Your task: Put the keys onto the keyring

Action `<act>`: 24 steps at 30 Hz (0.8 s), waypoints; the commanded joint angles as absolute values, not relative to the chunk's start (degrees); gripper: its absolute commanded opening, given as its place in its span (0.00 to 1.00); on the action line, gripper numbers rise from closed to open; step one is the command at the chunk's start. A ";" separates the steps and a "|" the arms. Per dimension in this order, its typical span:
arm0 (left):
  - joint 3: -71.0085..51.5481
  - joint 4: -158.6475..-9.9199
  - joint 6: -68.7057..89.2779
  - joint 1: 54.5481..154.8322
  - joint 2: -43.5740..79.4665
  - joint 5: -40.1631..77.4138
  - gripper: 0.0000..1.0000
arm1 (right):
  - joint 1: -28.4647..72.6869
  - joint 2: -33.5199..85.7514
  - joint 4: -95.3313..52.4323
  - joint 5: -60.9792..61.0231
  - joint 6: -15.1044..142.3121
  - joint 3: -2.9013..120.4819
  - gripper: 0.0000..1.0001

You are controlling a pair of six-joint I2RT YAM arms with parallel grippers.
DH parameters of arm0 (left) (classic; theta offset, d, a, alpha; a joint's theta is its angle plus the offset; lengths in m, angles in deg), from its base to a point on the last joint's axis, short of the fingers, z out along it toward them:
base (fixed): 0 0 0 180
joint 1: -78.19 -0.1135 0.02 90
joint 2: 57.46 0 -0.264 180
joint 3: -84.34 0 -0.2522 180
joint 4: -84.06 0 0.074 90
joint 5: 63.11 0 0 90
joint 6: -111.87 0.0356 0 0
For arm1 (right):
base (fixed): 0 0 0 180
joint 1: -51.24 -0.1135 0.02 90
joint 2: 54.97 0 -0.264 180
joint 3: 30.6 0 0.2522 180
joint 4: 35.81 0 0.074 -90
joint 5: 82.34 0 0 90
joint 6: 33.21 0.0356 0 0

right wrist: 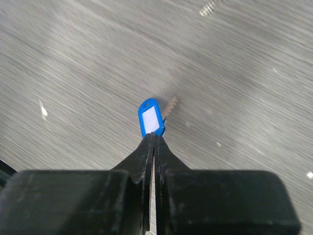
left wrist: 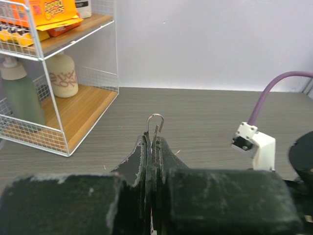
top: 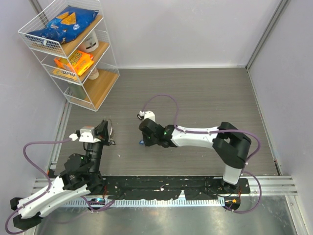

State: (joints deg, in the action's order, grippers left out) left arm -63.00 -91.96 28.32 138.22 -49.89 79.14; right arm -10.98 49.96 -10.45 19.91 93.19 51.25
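Over grey wood-grain table (top: pixel 195 98) between white walls (top: pixel 171 34), I've left gripper (left wrist: pixel 152 142) pinching one keyring (left wrist: pixel 155 115), right gripper (right wrist: pixel 154 139) clamping one blue-tagged key (right wrist: pixel 150 117).

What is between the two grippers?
In the top view, mostly bare table between the left gripper, pinching the keyring, and the right gripper, pinching the blue-tagged key. One small dark thing hangs from the keyring, too small to tell.
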 commanded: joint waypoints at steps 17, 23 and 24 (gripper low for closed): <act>-60.01 -94.30 22.74 138.22 -41.29 52.21 0.00 | -11.78 3.42 -16.78 4.59 66.46 22.97 0.06; -61.07 -96.59 23.18 138.22 -41.99 42.46 0.00 | -11.87 -5.03 -14.31 -4.01 63.56 24.55 0.06; -61.33 -97.12 23.27 138.13 -42.08 40.79 0.00 | -11.78 -5.48 -14.31 -6.20 63.38 24.81 0.06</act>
